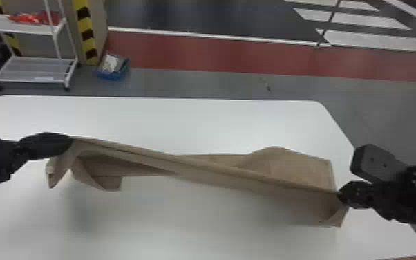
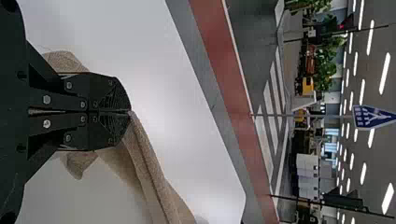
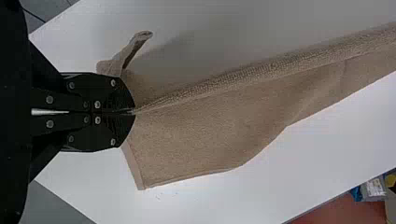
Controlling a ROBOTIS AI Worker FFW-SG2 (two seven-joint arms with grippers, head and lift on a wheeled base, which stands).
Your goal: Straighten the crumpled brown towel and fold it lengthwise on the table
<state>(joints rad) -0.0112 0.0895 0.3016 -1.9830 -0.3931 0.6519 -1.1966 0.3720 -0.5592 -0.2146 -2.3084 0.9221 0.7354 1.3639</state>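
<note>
Towel stretches left to right over the table, pinched in my left gripper and right gripper; I judge this straightening, needing level tension before lowering.

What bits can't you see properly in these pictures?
- Left wrist view: the pinched bit of the brown towel, hidden by the left tool.
- Right wrist view: the bit inside the right tool, hidden by its fingers.
- Head view: the near side of the table, cut off by the bottom edge.
- Head view: what the white stuff in the blue box is, too small.
</note>
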